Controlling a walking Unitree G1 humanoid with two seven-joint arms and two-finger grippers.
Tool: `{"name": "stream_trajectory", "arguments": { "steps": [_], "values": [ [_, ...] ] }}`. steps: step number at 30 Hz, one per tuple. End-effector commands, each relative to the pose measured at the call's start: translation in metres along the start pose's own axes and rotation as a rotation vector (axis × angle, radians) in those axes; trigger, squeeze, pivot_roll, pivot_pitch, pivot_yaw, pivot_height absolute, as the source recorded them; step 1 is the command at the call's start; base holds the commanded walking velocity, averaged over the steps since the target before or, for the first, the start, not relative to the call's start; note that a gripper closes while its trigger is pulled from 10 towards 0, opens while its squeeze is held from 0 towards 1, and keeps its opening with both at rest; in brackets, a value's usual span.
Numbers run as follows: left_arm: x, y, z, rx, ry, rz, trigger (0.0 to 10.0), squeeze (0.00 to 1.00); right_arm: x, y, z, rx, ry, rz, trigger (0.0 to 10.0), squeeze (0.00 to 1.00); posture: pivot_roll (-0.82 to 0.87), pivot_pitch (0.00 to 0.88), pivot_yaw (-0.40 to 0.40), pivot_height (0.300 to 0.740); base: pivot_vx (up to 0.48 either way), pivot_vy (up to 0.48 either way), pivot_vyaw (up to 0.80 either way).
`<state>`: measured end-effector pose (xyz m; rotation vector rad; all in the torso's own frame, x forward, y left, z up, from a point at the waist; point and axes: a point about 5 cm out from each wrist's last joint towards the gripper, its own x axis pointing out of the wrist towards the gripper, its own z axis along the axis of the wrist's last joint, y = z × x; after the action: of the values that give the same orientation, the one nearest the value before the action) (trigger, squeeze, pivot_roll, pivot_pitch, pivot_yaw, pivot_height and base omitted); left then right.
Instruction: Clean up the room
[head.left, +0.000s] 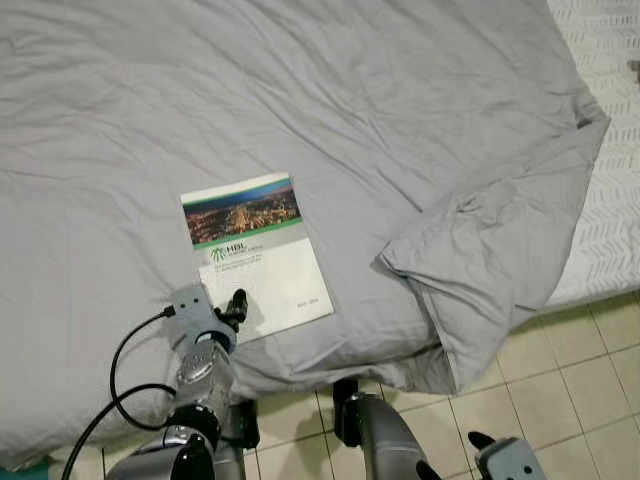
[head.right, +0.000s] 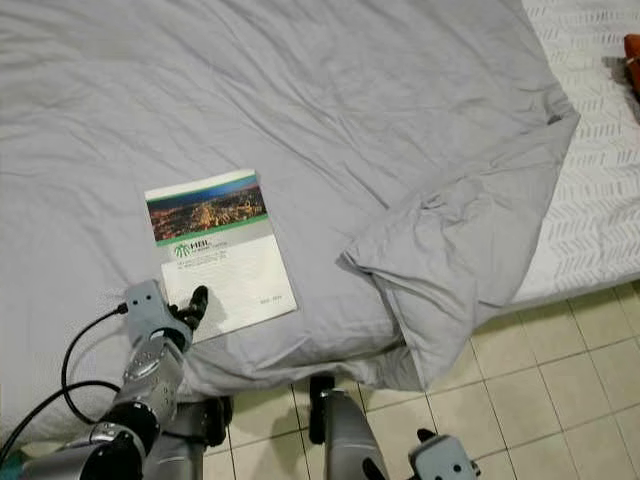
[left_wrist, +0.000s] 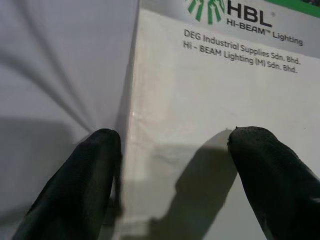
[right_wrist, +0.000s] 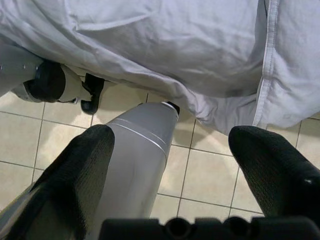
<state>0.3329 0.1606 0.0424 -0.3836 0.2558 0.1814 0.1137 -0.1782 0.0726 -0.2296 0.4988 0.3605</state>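
A thin booklet (head.left: 258, 254) with a night city photo and a green "HBL" logo lies flat on the grey duvet (head.left: 300, 110) near the bed's front edge. My left gripper (head.left: 233, 309) is at the booklet's near left corner, fingers open. In the left wrist view one fingertip (left_wrist: 82, 175) rests on the duvet beside the booklet's edge and the other fingertip (left_wrist: 265, 170) is over the white cover (left_wrist: 200, 125). My right gripper (right_wrist: 170, 165) hangs low over the tiled floor, open, with nothing between its fingers.
The duvet's corner (head.left: 470, 260) is folded back and droops over the bed edge. A white patterned mattress sheet (head.left: 610, 200) shows at the right. Beige floor tiles (head.left: 560, 370) lie in front of the bed. An orange object (head.right: 632, 50) sits at the far right edge.
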Motion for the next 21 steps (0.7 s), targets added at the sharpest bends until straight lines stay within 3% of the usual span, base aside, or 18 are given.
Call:
{"name": "stream_trajectory", "arguments": {
  "steps": [1,10,11,14,21],
  "values": [
    [-0.010,0.001,-0.029,-0.023,0.118,0.014,10.0,0.00,-0.006,0.003,-0.015,0.007,0.075,0.011,10.0,0.00,-0.37,0.620,-0.148,0.740,0.000,0.000,0.00],
    [-0.010,-0.010,-0.031,-0.041,0.137,-0.042,10.0,0.00,-0.005,0.004,-0.015,0.013,0.070,0.017,10.0,0.00,-0.37,0.624,-0.145,0.740,0.000,0.000,0.00],
    [-0.010,-0.010,-0.032,-0.039,0.144,-0.043,0.0,0.00,-0.005,0.004,-0.015,0.014,0.070,0.017,10.0,0.00,-0.37,0.624,-0.145,0.740,0.000,0.000,0.00],
    [-0.011,-0.008,-0.035,-0.049,0.158,-0.038,0.0,0.00,-0.004,0.005,-0.015,0.015,0.069,0.019,10.0,0.00,-0.36,0.625,-0.145,0.740,0.000,0.000,0.00],
    [-0.016,-0.009,-0.045,-0.157,0.200,-0.079,0.0,0.00,0.000,0.004,-0.016,0.014,0.068,0.020,10.0,0.00,-0.37,0.610,-0.141,0.740,0.000,0.000,0.00]
  ]
}}
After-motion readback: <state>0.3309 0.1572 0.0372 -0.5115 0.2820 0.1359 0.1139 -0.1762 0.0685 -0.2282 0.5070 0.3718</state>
